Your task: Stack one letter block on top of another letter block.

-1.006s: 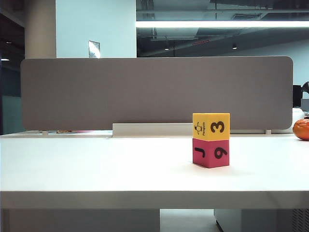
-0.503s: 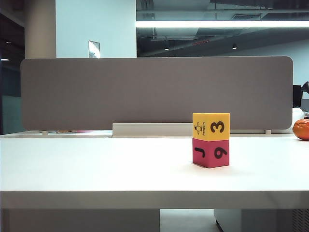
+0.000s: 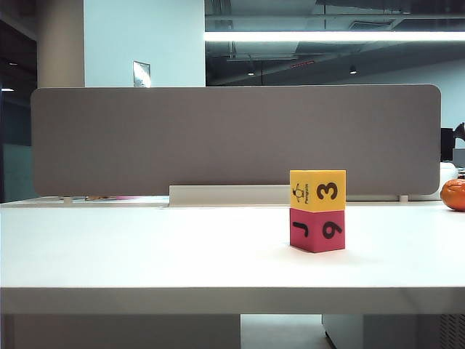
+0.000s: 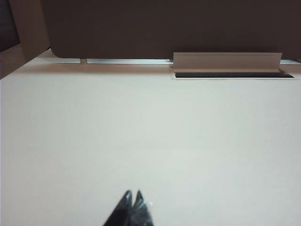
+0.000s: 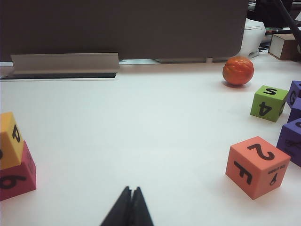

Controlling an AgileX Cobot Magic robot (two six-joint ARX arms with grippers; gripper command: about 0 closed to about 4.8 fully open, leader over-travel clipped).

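The yellow letter block (image 3: pixel 317 190), with a dark "3" and a penguin picture, rests squarely on top of the pink-red letter block (image 3: pixel 317 230) marked "J" and "9", right of the table's middle. The right wrist view catches the same stack at its edge: yellow block (image 5: pixel 10 139) over pink-red block (image 5: pixel 19 176). My right gripper (image 5: pixel 131 189) is shut and empty, well above the white table (image 3: pixel 145 247), well apart from the stack. My left gripper (image 4: pixel 133 193) is shut and empty above bare tabletop. Neither gripper appears in the exterior view.
An orange ball (image 5: pixel 238 70) sits near the grey divider panel (image 3: pixel 232 138). Loose cubes lie to one side in the right wrist view: an orange one (image 5: pixel 257 166), a green one (image 5: pixel 269 103) and purple ones (image 5: pixel 292 139). A cable-slot cover (image 4: pixel 226 62) runs along the back.
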